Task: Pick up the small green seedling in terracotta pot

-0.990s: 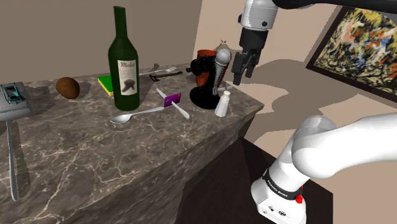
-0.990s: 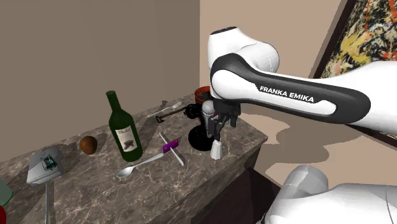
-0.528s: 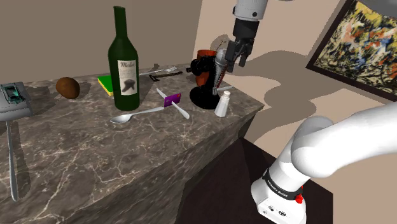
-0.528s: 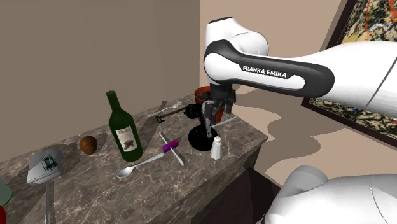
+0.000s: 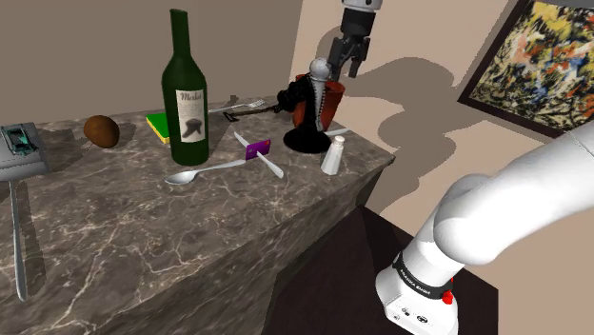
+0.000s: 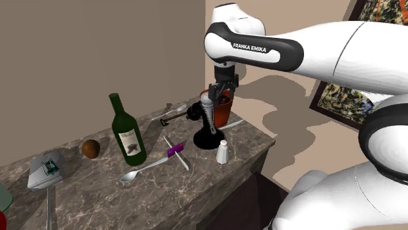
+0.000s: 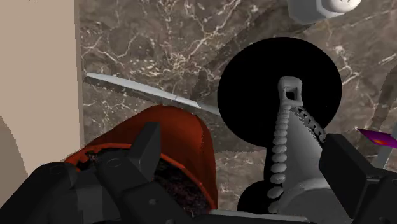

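The reddish terracotta pot (image 5: 303, 107) stands at the far corner of the marble counter, dark soil showing inside its rim (image 7: 170, 141). Just in front of it rises a grey ribbed corkscrew (image 5: 321, 90) on a round black base (image 7: 275, 89). My black gripper (image 5: 345, 55) hangs open just above the pot and corkscrew, touching neither. In the wrist view the pot lies under one finger (image 7: 149, 144), and the corkscrew (image 7: 282, 149) rises between the fingers, nearer the other. From the second exterior view the gripper (image 6: 221, 91) sits over the pot (image 6: 223, 115).
A white shaker (image 5: 333, 155) stands near the counter's edge. A green wine bottle (image 5: 186, 90), a spoon (image 5: 204, 171), a purple-banded tool (image 5: 257, 147), a brown round object (image 5: 101, 130) and a green block (image 5: 159, 124) lie further along. A knife (image 7: 145, 89) rests beside the pot, close to the wall.
The gripper has risen and swung from beside the shaker toward the wall, ending above the pot and corkscrew. The pot and corkscrew on the counter have moved.
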